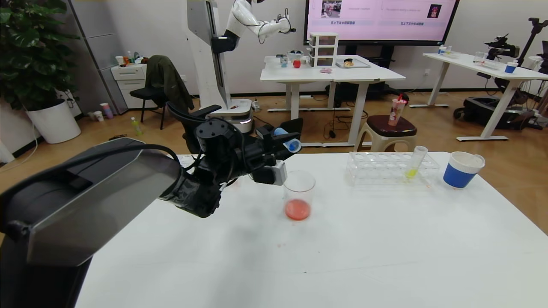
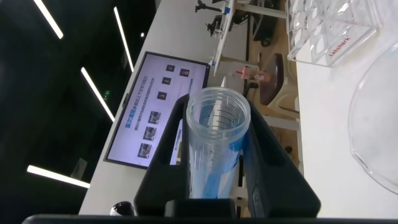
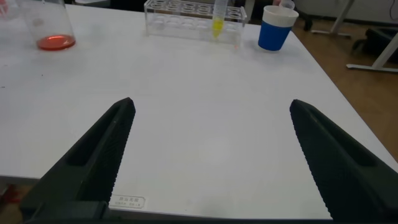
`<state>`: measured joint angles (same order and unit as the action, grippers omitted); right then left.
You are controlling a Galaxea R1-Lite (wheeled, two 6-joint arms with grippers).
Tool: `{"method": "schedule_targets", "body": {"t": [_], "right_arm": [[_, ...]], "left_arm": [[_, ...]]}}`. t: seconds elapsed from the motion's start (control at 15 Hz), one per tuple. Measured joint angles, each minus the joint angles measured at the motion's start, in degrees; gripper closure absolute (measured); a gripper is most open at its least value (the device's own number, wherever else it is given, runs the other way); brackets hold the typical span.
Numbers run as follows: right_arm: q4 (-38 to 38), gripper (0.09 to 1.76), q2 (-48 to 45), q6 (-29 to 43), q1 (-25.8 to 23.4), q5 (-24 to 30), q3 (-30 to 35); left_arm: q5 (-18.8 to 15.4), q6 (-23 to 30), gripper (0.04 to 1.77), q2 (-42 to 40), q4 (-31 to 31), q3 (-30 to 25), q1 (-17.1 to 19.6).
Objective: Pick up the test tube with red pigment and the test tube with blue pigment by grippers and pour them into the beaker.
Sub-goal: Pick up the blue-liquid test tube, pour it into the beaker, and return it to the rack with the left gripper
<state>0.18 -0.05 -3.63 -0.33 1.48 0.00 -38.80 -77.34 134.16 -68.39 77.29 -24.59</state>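
Lying near-horizontal, test tube with blue pigment [image 1: 287,139] pinched in left gripper [image 1: 286,137], mouth above-behind beaker [image 1: 298,194] holding red liquid. Left wrist and head views show open mouth. Right gripper [image 3: 211,155] spread wide, low over table [image 3: 205,81].

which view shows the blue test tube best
The left wrist view: the test tube with blue pigment is large at the centre of the frame, clamped in the left gripper. The head view shows only its blue end near the beaker. The right wrist view misses it.
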Motion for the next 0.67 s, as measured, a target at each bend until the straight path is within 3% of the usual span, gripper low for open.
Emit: {"method": "schedule_targets", "body": {"t": [0.67], "right_arm": [[0.0,0.11,0.0,-0.02,-0.02,0.0,0.0]], "left_arm": [[-0.96,-7.91,1.3,3.17,-0.33,0.38,-0.27]]}}
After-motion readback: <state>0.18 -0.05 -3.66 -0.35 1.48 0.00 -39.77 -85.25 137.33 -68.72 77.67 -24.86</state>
